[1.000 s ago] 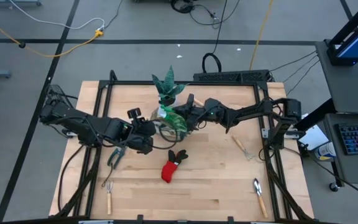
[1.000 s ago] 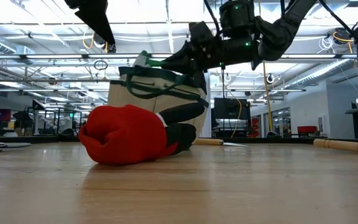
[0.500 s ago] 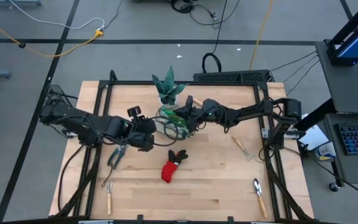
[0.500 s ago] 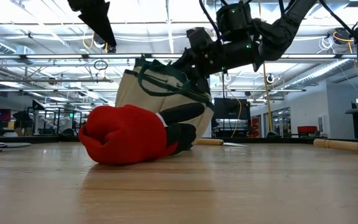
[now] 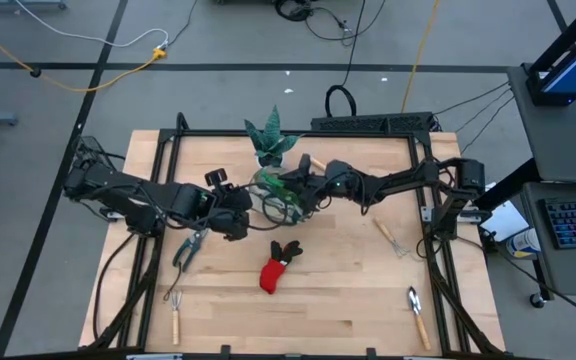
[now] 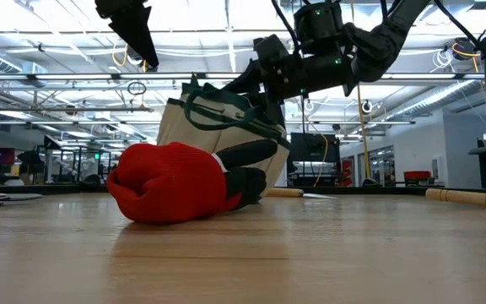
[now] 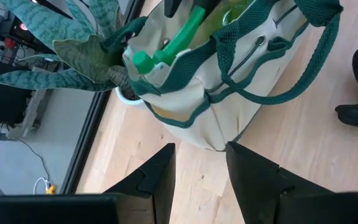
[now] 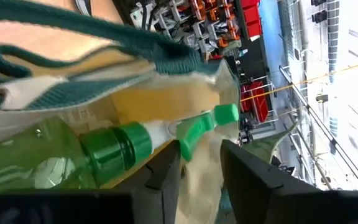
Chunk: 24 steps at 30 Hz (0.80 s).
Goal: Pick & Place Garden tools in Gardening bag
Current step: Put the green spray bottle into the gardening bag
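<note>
High view: one glove [image 5: 277, 267], two trowels, one fork; both claws open.

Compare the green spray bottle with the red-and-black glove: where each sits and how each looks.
The green spray bottle lies inside the gardening bag, its trigger head poking out at the rim; the red-and-black glove lies loose on the bare table, nearer the front edge. The bottle is hard, translucent plastic; the glove is soft and crumpled. Neither is held by a gripper.
</note>
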Motion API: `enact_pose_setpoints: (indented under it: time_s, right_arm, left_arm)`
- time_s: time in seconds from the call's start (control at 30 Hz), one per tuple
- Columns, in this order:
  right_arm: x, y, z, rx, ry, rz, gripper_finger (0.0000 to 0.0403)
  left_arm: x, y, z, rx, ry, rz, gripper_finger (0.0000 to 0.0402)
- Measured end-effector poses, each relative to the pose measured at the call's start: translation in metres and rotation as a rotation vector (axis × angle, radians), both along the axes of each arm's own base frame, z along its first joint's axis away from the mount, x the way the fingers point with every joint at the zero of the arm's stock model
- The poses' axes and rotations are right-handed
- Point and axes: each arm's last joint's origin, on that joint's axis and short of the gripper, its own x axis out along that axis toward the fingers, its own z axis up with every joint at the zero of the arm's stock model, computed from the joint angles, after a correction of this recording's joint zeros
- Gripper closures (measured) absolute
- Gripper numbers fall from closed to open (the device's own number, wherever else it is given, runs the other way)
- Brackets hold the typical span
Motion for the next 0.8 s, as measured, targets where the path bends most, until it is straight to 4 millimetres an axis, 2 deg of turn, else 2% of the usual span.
enact_pose_setpoints:
  time_s: [0.23, 0.37, 0.57, 0.8]
  right_arm:
    - [0.001, 0.016, 0.004, -0.001, -0.009, -0.026, 0.0282]
    - [-0.001, 0.022, 0.012, -0.018, -0.029, -0.061, 0.0285]
    - [-0.004, 0.02, 0.014, 0.001, -0.009, -0.116, 0.0285]
    - [-0.006, 0.015, 0.002, 0.015, 0.11, -0.13, 0.0288]
  left_arm:
    - [0.0, 0.0, 0.0, -0.003, -0.001, 0.001, 0.0252]
    - [0.0, 0.0, 0.0, -0.004, -0.001, 0.001, 0.0252]
    - [0.0, 0.0, 0.0, -0.011, 0.0, -0.001, 0.0252]
    - [0.0, 0.0, 0.0, -0.011, -0.001, -0.001, 0.0252]
